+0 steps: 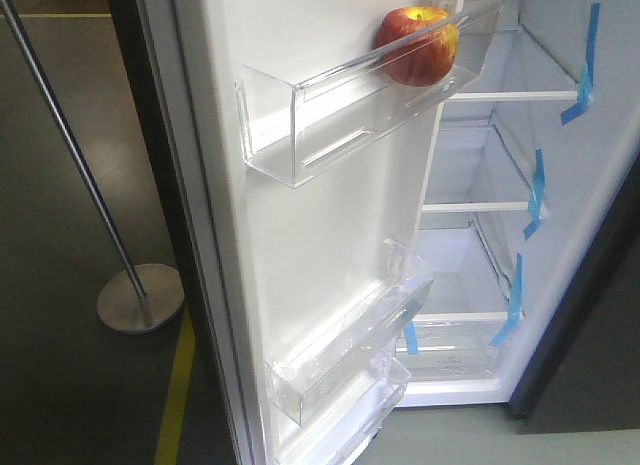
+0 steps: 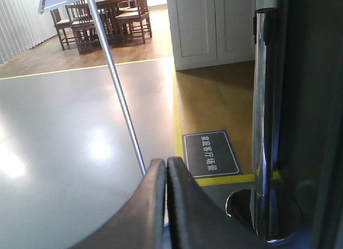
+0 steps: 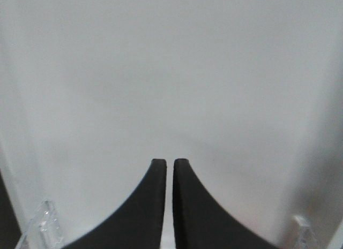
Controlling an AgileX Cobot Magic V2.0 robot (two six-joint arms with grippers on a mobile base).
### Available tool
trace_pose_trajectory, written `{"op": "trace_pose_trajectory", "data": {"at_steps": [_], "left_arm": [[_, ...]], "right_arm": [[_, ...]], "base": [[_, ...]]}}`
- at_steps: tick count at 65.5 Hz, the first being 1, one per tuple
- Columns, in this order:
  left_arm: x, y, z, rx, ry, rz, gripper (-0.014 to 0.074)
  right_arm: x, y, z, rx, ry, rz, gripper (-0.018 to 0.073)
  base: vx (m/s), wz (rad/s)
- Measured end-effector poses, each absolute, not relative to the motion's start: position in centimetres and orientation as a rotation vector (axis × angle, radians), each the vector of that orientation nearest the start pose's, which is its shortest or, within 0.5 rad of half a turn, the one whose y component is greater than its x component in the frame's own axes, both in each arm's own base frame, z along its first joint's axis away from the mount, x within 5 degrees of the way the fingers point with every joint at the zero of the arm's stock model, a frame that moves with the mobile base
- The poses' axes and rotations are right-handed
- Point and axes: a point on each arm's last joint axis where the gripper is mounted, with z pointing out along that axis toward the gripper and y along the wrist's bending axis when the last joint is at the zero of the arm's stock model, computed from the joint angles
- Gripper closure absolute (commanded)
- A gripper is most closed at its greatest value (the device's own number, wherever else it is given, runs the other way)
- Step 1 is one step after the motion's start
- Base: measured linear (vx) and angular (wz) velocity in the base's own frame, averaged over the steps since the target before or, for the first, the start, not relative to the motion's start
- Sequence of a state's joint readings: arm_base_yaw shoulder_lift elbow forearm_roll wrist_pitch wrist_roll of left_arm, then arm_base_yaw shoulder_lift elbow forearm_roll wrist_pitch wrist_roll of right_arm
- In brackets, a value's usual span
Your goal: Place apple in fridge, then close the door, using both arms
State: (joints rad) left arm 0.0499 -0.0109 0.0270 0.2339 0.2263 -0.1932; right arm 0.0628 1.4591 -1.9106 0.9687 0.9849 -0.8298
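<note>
I see the apple point(image 1: 418, 45) sitting in the top bin point(image 1: 290, 125) of the door point(image 1: 310, 265), upper right. My left gripper point(image 2: 166, 164) and right gripper point(image 3: 172, 164) are clenched, empty. The door looks stiff; I'd push its outer face.

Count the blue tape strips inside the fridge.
4. Three step down the right side of the fridge: top strip, middle strip, lower strip. The fourth strip sits low on the left, beside the door. The door may hide others.
</note>
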Motion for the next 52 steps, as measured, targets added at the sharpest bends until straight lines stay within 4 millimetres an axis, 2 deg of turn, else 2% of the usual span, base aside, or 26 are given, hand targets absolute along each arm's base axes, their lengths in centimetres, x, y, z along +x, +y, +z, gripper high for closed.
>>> {"op": "trace_pose_trajectory", "data": {"at_steps": [10,20,32,41,52], "left_arm": [[5.5,0.8,18.5,-0.051,1.72,0.108,0.0604],[5.5,0.8,18.5,-0.033,1.72,0.129,0.0604],[5.6,0.7,19.0,-0.026,1.66,0.115,0.0604],[5.7,0.4,19.9,-0.114,1.559,-0.017,0.0604],[5.6,0.2,21.1,-0.18,1.421,-0.139,0.0604]], "right_arm": [[24.1,7.6,54.8,-0.72,1.593,0.549,0.0565],[21.6,7.2,53.8,-0.721,1.626,0.524,0.0565],[19.4,7.1,50.5,-0.711,1.713,0.55,0.0565],[17.5,6.8,47.9,-0.684,1.76,0.555,0.0565],[15.0,6.4,43.9,-0.631,1.816,0.558,0.0565]], "base": [[0.0,0.0],[0.0,0.0],[0.0,0.0],[0.0,0.0],[0.0,0.0]]}}
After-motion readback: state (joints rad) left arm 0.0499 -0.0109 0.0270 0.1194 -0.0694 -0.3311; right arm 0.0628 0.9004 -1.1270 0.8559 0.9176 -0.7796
